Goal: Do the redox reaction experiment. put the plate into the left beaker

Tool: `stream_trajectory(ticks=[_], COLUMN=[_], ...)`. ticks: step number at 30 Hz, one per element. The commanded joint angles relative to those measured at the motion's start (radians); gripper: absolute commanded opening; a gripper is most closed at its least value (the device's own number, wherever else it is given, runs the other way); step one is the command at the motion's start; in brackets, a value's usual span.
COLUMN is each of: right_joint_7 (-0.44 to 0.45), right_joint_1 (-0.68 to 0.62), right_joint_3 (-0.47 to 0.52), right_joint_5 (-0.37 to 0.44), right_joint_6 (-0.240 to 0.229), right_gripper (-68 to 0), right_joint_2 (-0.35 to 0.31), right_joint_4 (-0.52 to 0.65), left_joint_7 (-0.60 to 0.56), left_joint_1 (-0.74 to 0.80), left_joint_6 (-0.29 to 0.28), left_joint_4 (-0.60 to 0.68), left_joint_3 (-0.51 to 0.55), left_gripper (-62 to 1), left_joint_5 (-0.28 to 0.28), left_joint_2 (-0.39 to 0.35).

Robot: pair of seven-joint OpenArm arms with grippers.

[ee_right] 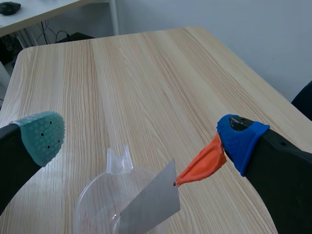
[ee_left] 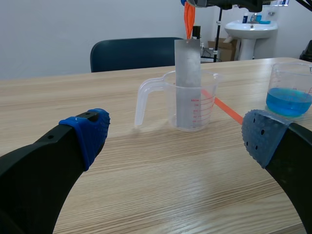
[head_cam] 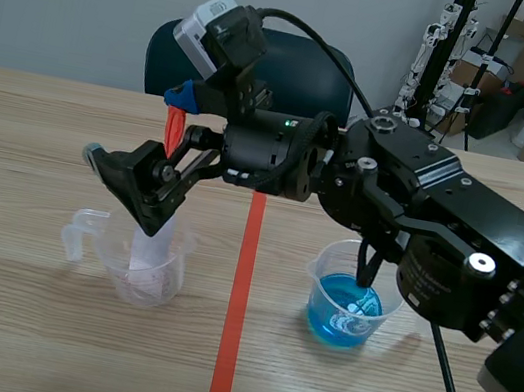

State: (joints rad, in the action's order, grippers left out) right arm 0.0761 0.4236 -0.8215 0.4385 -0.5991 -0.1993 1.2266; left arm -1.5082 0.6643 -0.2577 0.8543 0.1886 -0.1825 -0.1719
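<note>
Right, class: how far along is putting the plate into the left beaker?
Done: the plate stands in the left beaker. In hand: the right gripper hangs open above it, the orange tag touching one pad. Left: lifting that arm clear, probably.

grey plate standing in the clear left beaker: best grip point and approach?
Take the plate by its upper part, clear above the rim of the beaker, coming from above. It is thin and flat, so probably close on the two broad faces; the beaker wall blocks its lower part. Stay below the orange strip at its top.
</note>
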Motion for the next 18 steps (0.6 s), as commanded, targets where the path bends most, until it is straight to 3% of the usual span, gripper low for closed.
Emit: stream_trajectory(ticks=[1,18], right_joint_7=[0.015,0.013], right_joint_1=[0.028,0.028], right_joint_3=[0.000,0.000], right_joint_5=[0.019,0.018], right_joint_6=[-0.003,-0.003], right_gripper=[0.4,0.4], right_joint_2=[0.003,0.006], right_joint_4=[0.031,0.047], left_joint_7=[-0.046,-0.046], left_joint_1=[-0.003,-0.003], left_joint_6=[0.001,0.001], left_joint_4=[0.017,0.017], left_joint_3=[-0.001,-0.001], left_gripper=[-3.7,-3.7], left_joint_5=[0.006,0.006], left_joint_2=[-0.009,-0.009])
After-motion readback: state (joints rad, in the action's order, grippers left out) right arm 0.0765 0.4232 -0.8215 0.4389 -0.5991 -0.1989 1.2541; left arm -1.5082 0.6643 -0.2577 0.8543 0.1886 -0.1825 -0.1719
